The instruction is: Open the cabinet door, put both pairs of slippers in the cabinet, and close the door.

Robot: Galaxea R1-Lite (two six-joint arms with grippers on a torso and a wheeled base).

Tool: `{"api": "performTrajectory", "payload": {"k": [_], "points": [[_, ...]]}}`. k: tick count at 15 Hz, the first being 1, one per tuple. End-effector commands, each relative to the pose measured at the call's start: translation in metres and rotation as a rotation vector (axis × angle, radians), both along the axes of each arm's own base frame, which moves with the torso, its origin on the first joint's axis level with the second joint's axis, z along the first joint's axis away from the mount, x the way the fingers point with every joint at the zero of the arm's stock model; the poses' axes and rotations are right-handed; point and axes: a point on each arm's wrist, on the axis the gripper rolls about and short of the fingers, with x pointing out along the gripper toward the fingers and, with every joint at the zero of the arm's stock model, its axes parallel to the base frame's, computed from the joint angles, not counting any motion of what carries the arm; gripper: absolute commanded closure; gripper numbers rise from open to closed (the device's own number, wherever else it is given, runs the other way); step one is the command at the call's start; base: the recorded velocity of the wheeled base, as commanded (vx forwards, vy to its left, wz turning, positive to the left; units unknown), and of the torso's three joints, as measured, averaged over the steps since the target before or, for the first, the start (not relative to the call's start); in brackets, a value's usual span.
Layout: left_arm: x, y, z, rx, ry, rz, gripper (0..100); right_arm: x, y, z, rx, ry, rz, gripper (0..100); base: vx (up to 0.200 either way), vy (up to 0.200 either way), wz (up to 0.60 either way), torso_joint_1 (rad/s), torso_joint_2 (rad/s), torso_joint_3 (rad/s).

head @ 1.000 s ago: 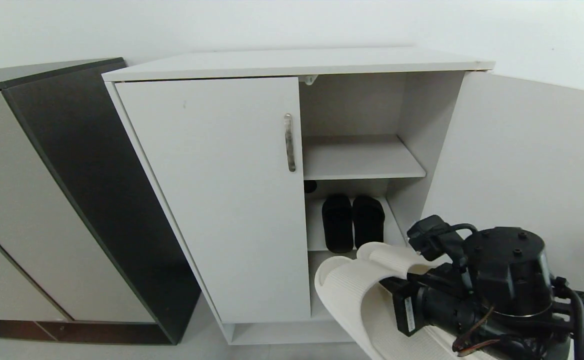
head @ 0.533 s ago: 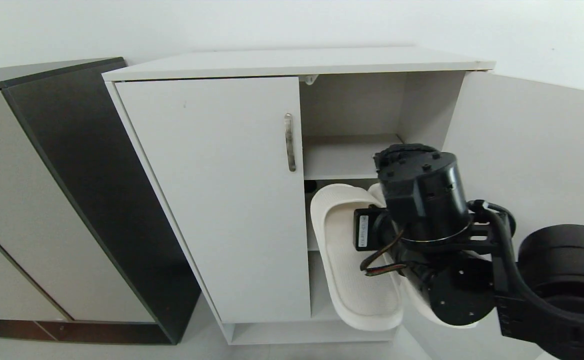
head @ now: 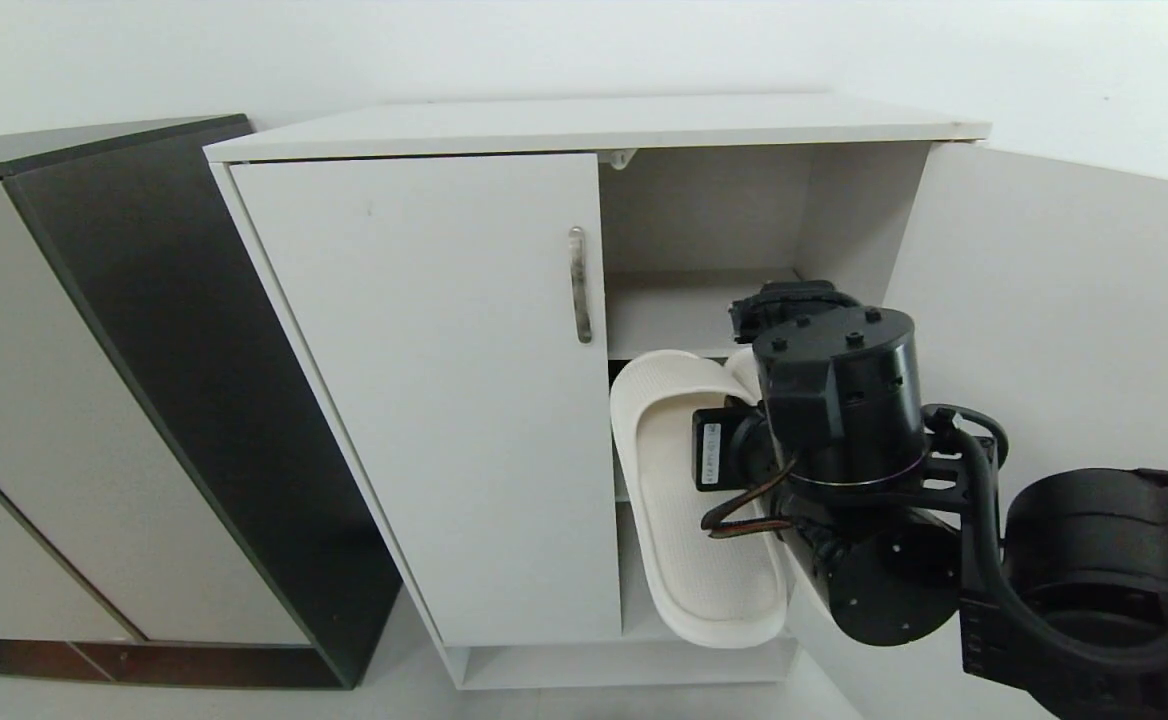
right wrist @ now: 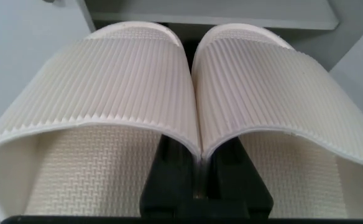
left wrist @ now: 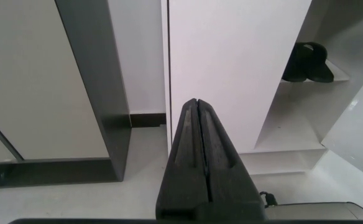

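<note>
Head view shows the right arm risen over the last second, carrying the white slippers (head: 704, 520) from low in front of the cabinet (head: 584, 120) up to its open right half. In the last half-second it has eased a little higher and inward, so the toes now sit just under the front edge of the upper shelf (head: 684, 315). The pair is not yet inside. I judge this to be the insertion step for the second pair, with closing the right door (head: 1044, 300) left to do.

The right gripper (right wrist: 199, 165) is clamped narrow on the two inner walls of the slippers, holding them side by side. The left gripper (left wrist: 197, 124) hangs low before the cabinet, its fingers pressed together on nothing.

The black slippers (left wrist: 309, 62) already lie on the middle shelf (left wrist: 340, 73), so that level is largely taken. The closed left door (head: 424, 400) stands just beside the nearer white slipper, and the shelf edge above could catch the toes. A dark cabinet (head: 174, 350) stands to the left, well apart.
</note>
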Motion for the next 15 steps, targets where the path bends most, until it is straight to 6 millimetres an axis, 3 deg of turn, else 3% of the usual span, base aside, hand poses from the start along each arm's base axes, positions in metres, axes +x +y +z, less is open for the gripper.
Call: {"api": "performTrajectory", "payload": {"k": [1, 2, 13, 15], "points": [[0.0, 0.0, 0.0, 0.0, 0.001, 0.002, 100, 0.0, -0.007, 0.008, 0.018, -0.015, -0.019, 100, 0.0, 0.0, 0.0, 0.0, 0.0, 0.0], [0.0, 0.0, 0.0, -0.002, 0.001, 0.002, 100, 0.0, -0.008, 0.008, 0.016, -0.015, -0.023, 100, 0.0, 0.0, 0.0, 0.0, 0.0, 0.0], [0.0, 0.0, 0.0, -0.002, 0.001, 0.0, 100, 0.002, -0.011, -0.002, -0.007, 0.003, -0.035, 100, 0.2, 0.0, 0.0, 0.0, 0.0, 0.001], [0.0, 0.0, 0.0, -0.002, 0.001, 0.0, 100, 0.002, -0.011, -0.003, -0.009, 0.005, -0.036, 100, 0.0, 0.0, 0.0, 0.0, 0.0, 0.0]]}}
